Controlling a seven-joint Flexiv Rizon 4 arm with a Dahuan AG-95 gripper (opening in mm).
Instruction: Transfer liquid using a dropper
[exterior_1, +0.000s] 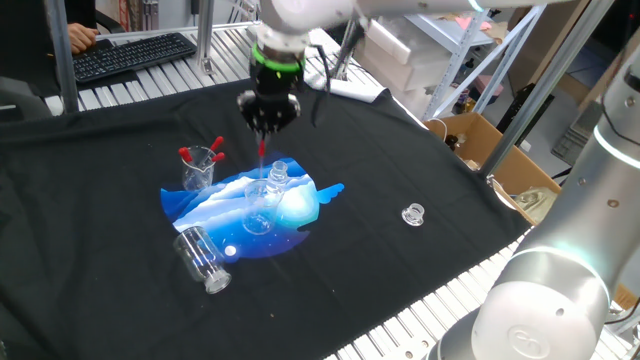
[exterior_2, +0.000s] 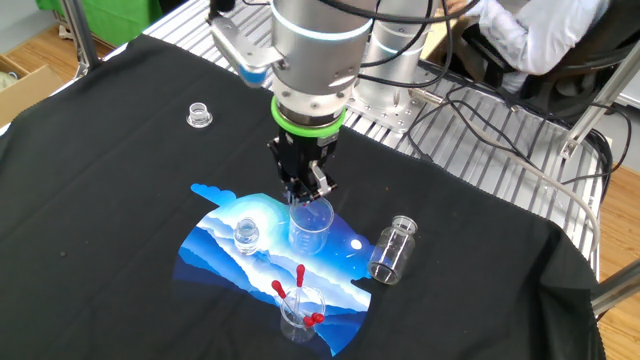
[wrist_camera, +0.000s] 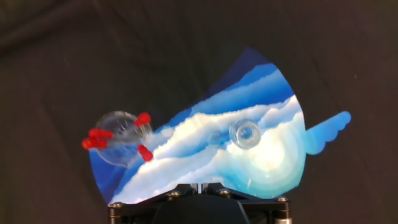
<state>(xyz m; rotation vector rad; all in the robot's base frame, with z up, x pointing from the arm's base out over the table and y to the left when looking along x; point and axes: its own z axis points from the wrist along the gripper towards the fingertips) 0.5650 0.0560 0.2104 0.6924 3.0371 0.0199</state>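
Observation:
My gripper (exterior_1: 266, 128) is shut on the dropper (exterior_1: 262, 150), whose red bulb shows just under the fingers with the clear tube hanging down. In the other fixed view the gripper (exterior_2: 304, 192) hovers right above a clear beaker (exterior_2: 312, 226) on the blue mat (exterior_2: 225, 260). A small clear glass bottle (exterior_2: 246, 235) stands beside the beaker and shows in the hand view (wrist_camera: 245, 134). A clear cup (exterior_1: 198, 168) holding spare red-bulbed droppers stands at the mat's edge. The dropper's tip is hard to make out.
A clear jar (exterior_1: 203, 260) lies on its side at the mat's near edge. A small clear cap (exterior_1: 413, 213) sits on the black cloth to the right. A keyboard (exterior_1: 130, 55) and a cardboard box (exterior_1: 490, 150) lie beyond the cloth.

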